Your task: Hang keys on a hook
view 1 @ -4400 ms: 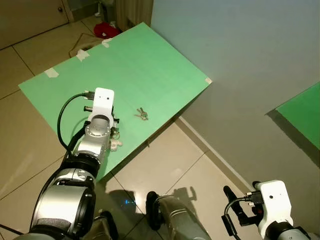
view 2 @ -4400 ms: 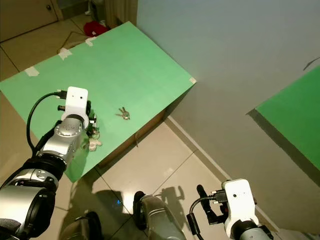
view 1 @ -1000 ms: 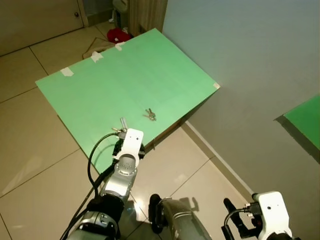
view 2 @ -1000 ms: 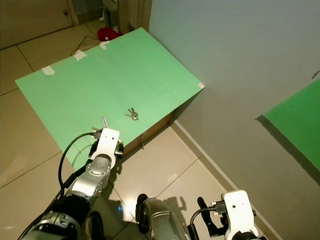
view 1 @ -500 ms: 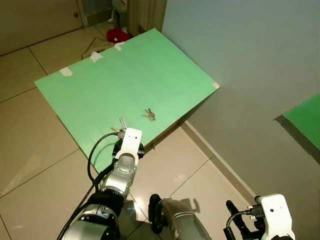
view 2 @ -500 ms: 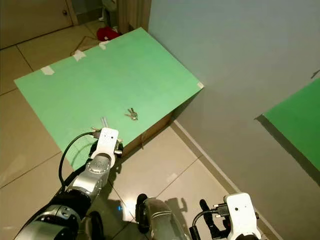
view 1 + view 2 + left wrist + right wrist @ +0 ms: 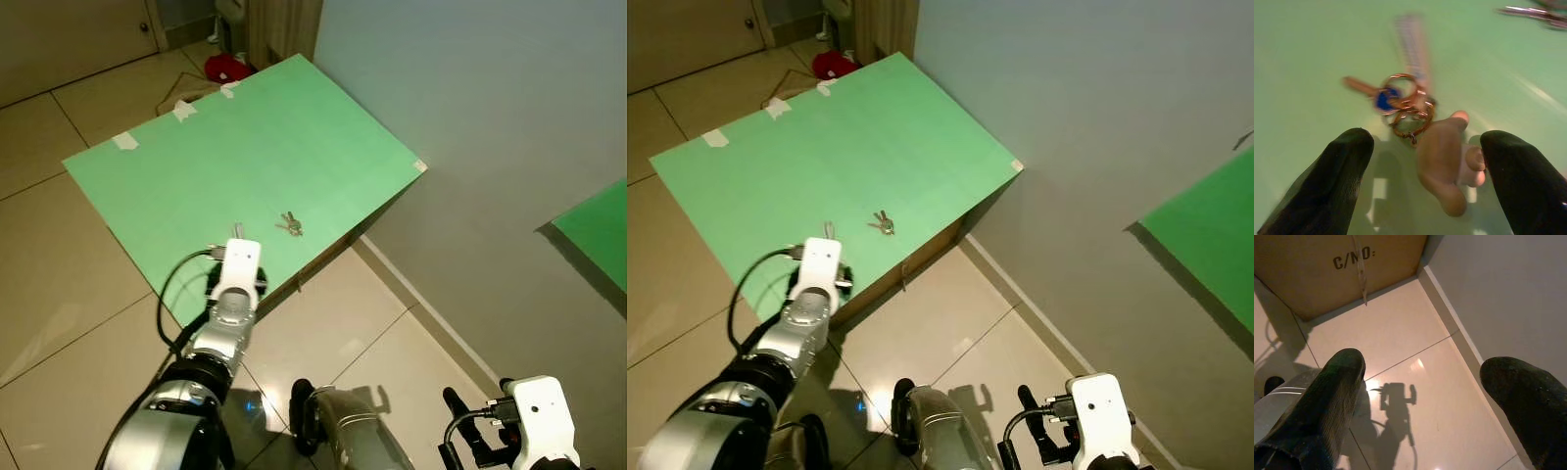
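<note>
Head views: green board (image 7: 245, 127) lies on a box top against a grey wall (image 7: 490, 108), tape tabs at its far edge, tan tile floor (image 7: 59, 284) around it. L arm reaches over the board's near edge; its white wrist block covers the fingers, so L gripper (image 7: 1422, 161) can't be judged from here. A small key bunch (image 7: 289, 224) lies mid-board, well apart from the arm; a second key tip (image 7: 237, 231) pokes out just past the wrist. Red cloth (image 7: 226, 68) on the floor beyond the board. A second green panel (image 7: 598, 230) hangs on the wall at right. R arm hangs low at bottom right, idle. L wrist view: fingers spread wide, released, nothing gripped between the pads. Keys (image 7: 1400, 95) lie flat on the green, just ahead of the fingertips: copper rings, a blue-capped key, a long blurred silver key, plus a pale foot-shaped charm (image 7: 1447, 159) sitting between the two fingers, touching neither. The other bunch shows blurred at the far corner (image 7: 1535, 13). R wrist view: R gripper (image 7: 1430, 396) is spread open, empty, over tile; cardboard box side (image 7: 1332, 269) printed "C/NO:" ahead, skirting and wall beside it, arm's shadow on the floor.
</note>
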Robot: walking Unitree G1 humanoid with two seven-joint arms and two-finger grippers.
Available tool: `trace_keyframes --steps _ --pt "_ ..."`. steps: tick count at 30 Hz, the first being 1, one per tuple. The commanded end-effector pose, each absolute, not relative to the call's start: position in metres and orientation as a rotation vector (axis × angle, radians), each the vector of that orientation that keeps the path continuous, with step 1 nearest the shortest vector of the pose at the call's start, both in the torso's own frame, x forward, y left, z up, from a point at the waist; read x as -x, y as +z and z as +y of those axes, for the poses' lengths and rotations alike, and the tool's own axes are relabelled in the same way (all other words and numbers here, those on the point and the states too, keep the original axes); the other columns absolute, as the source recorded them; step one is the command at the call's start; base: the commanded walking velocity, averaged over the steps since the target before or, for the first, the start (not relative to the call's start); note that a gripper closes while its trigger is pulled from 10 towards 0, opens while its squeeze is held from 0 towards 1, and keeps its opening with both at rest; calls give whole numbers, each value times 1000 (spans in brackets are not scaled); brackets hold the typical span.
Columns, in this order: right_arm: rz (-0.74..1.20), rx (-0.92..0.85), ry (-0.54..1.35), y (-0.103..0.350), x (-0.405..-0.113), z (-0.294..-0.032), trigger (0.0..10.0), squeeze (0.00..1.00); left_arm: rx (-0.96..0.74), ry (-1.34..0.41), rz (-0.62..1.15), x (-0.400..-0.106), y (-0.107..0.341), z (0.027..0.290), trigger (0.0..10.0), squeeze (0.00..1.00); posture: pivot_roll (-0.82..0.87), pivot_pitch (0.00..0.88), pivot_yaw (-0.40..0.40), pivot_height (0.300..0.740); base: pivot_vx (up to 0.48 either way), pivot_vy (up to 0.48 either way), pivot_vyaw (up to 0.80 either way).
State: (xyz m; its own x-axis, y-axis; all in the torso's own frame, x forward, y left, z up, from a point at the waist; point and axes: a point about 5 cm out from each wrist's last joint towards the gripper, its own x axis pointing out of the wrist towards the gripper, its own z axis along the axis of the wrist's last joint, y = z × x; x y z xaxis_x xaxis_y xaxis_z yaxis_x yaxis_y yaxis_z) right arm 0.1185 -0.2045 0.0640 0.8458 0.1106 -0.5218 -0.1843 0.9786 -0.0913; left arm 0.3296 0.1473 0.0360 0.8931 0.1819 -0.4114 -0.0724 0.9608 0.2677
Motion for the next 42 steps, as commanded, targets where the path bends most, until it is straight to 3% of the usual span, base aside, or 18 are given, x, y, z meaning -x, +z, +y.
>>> trace_keyframes --steps 1,8,14,19,42 --pt "562 156 132 65 -114 -211 10000 0 -263 165 468 -325 30 149 10000 0 -411 266 -175 740 0 0 0" --pt "567 156 134 64 -114 -212 10000 0 -315 220 414 -329 39 164 10000 0 -407 272 -178 740 0 0 0" --pt "569 155 138 63 -114 -211 10000 0 -279 164 364 -331 45 148 10000 0 -401 270 -177 740 0 0 0" --pt "566 155 145 63 -116 -210 10000 0 -257 155 395 -326 36 143 10000 0 -396 262 -178 740 0 0 0" --pt "571 155 162 62 -116 -208 10000 0 -249 250 457 -320 29 167 10000 0 -384 264 -181 740 0 0 0"
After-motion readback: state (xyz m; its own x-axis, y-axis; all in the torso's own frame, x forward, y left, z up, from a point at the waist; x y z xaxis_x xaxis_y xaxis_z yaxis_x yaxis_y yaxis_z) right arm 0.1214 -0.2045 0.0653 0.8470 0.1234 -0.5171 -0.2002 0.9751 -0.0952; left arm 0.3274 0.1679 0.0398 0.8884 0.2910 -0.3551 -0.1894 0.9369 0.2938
